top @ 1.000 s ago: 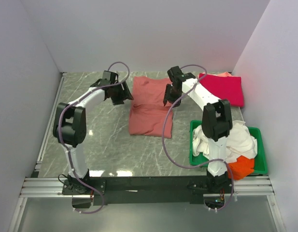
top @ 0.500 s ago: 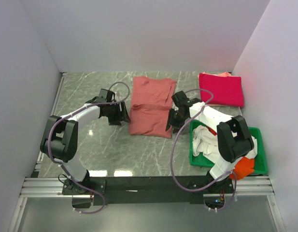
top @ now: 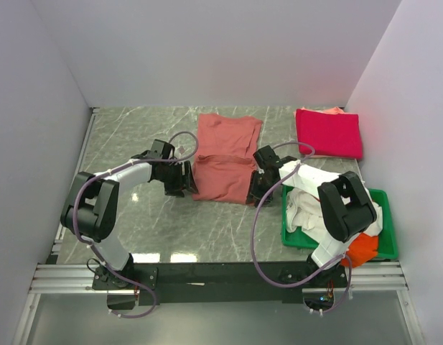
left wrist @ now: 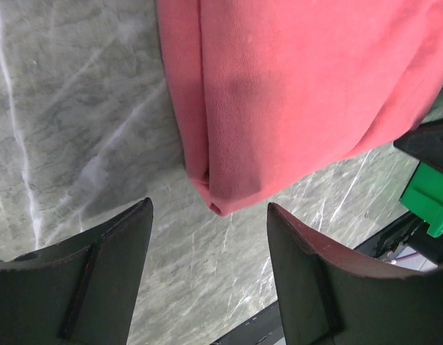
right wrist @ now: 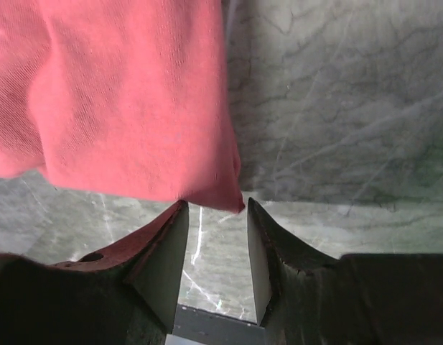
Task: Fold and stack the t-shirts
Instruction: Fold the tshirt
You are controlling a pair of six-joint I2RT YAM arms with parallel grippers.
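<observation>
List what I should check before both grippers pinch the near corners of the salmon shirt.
1. Left gripper open, in line with the near left corner of the salmon shirt: ok.
2. Right gripper open, near right corner at its gap: ok.
3. Corners deep enough between the fingers for a firm pinch: cannot tell.
4. Shirt lying flat on the table: ok.
5. Folded crimson shirt apart from the salmon one: ok.
6. Right arm clear of the green tray: cannot tell.
</observation>
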